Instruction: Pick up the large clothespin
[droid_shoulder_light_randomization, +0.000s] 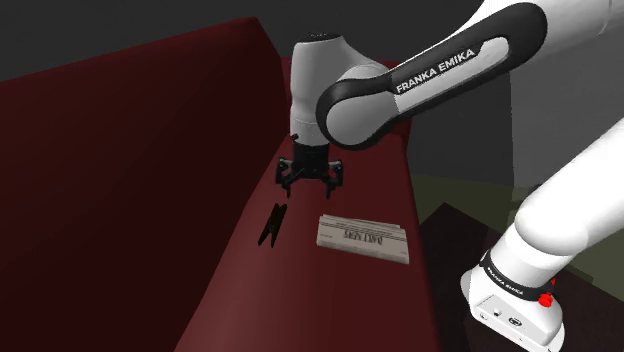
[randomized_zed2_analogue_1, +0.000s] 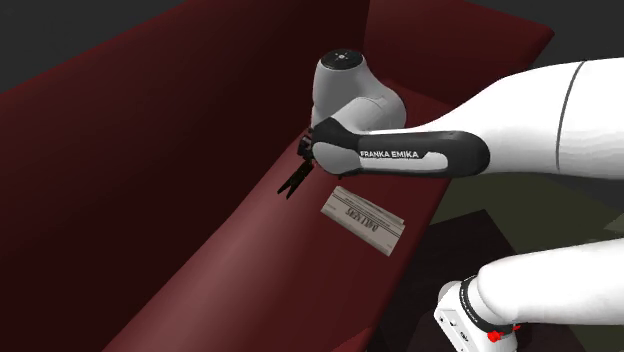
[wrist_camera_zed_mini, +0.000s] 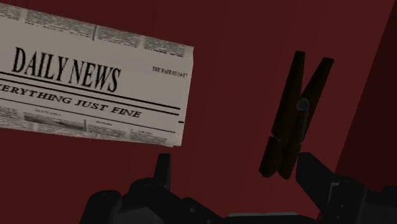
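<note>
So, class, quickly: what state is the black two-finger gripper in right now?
Black two-finger gripper: open, holding nothing; the dark clothespin is not grasped.

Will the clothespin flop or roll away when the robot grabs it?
Probably neither. The clothespin looks stiff: two straight dark bars joined at a spring. It lies flat on the red surface, so it likely won't roll. It's thin, so it may twist in the gripper.

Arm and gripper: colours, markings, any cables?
Arm: rounded white links, dark grey joint bands, white FRANKA EMIKA lettering on one band. Gripper: all black, two fingers. No cables visible.
</note>
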